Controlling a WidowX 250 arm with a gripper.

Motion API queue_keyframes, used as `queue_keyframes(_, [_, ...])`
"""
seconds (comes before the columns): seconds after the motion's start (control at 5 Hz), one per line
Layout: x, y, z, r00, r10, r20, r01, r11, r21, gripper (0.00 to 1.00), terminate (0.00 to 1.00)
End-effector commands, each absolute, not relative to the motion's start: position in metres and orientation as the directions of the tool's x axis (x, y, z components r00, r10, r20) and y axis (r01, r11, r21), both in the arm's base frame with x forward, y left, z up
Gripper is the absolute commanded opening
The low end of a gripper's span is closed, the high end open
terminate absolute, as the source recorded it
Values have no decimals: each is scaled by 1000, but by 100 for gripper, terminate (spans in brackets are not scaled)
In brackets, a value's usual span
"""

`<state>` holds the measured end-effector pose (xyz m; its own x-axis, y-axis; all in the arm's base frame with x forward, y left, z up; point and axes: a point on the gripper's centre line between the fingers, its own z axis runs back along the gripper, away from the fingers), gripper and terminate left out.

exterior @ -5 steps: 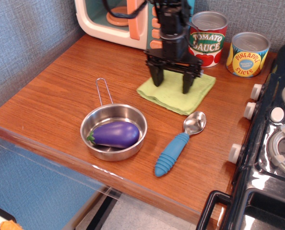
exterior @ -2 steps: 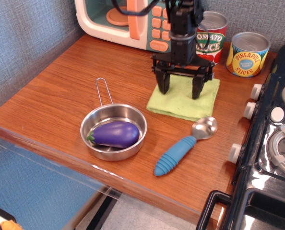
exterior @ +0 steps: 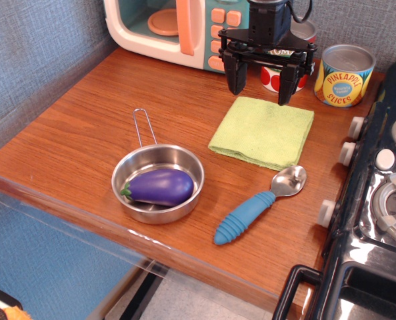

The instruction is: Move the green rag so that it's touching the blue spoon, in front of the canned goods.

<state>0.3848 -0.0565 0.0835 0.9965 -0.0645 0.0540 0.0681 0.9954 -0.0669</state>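
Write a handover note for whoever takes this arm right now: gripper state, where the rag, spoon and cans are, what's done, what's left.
Gripper: open, empty, raised above the back edge of the green rag.
Green rag: flat on the counter, in front of the canned goods.
Blue spoon: bowl at the rag's front right corner, apparently touching it.
Done: rag placed and released.
Left: confirm contact; nudge the rag forward if there is a gap.

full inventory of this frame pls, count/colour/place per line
green rag: 1, yellow-green, flat in front of the cans, near corner at the spoon bowl
blue spoon: 1, blue handle, silver bowl, front right of counter
cans: 2, yellow-blue and red-white, back right
pan: 1, steel, front centre
eggplant: 1, purple, in pan
toy microwave: 1, cream-teal-orange, back
stove: 1, black, right edge
gripper: 1, black, open, above rag's far edge
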Motion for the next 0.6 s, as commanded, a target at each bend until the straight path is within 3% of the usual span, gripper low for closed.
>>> queue_keyframes(0.0, [380,-43,117,987,-78,137,85,996,-40,100,0])
queue_keyframes(0.2, [380,-43,117,987,-78,137,85,996,-40,100,0])
queue_keyframes(0.4, [380,-43,117,987,-78,137,85,996,-40,100,100])
